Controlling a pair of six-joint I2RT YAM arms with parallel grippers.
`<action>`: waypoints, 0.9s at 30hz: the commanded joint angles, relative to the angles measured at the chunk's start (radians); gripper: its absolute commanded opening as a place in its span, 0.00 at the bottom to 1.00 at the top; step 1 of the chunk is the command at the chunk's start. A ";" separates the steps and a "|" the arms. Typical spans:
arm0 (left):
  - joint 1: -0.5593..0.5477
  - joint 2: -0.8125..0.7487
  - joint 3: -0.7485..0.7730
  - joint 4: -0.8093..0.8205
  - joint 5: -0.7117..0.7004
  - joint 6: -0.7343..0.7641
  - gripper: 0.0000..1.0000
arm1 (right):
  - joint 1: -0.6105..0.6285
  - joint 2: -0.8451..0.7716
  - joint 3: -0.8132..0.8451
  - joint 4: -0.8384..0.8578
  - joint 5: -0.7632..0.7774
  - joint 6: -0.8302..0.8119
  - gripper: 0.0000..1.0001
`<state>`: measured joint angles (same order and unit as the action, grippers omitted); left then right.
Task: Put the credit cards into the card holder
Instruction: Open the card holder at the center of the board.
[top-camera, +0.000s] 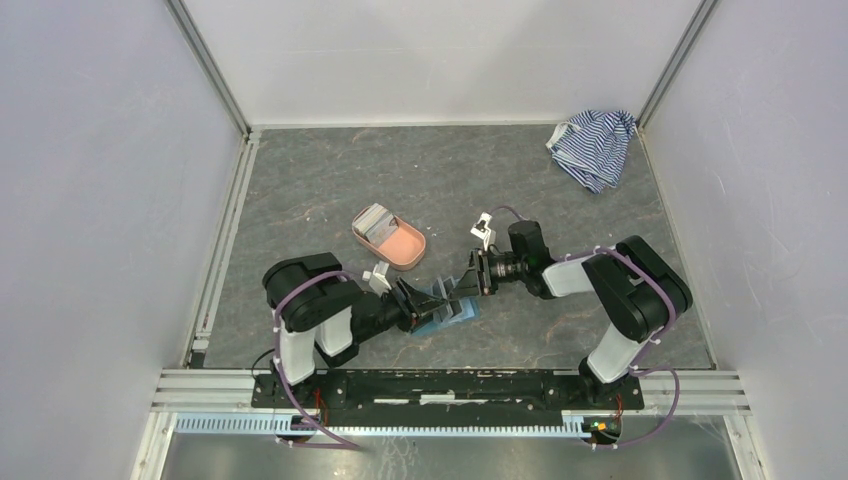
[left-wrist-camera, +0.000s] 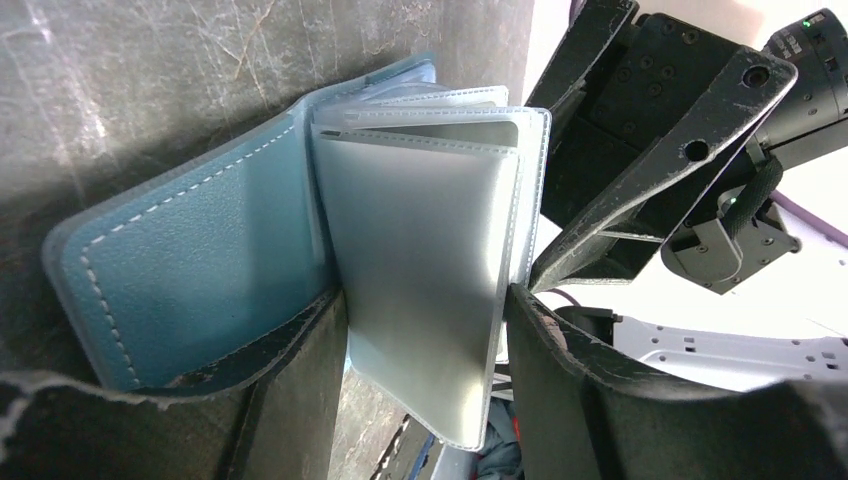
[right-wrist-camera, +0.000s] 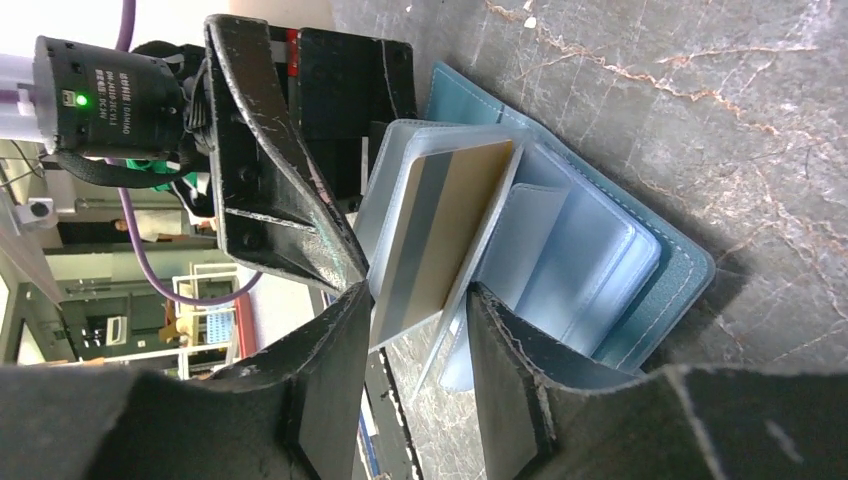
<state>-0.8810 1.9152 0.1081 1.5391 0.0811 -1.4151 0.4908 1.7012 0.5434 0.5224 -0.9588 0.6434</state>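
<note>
Presently one card holder (left-wrist-camera: 200, 260), one gold card (right-wrist-camera: 450, 230), left tool (left-wrist-camera: 425, 300), right tool (right-wrist-camera: 420, 290)

Small white print on black wrist motor (right-wrist-camera: 105, 85), too blurred to read

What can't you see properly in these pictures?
- Top view: the card holder, mostly covered by the left gripper and right gripper.
- Top view: credit cards in the pink tray, too small to count.
- Left wrist view: cloudy sleeves hide whether cards sit inside.
</note>
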 joint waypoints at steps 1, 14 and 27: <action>-0.003 0.068 -0.007 0.196 0.024 -0.050 0.51 | 0.013 -0.024 -0.014 0.092 -0.062 0.052 0.45; -0.005 0.106 -0.010 0.196 0.028 -0.051 0.67 | 0.030 -0.072 0.003 0.051 -0.046 -0.013 0.43; -0.004 0.060 -0.033 0.197 0.012 -0.057 0.75 | 0.032 -0.069 0.018 0.013 -0.050 -0.065 0.44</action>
<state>-0.8764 1.9308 0.1165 1.5459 0.0887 -1.4990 0.5171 1.6535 0.5396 0.5407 -0.9974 0.6174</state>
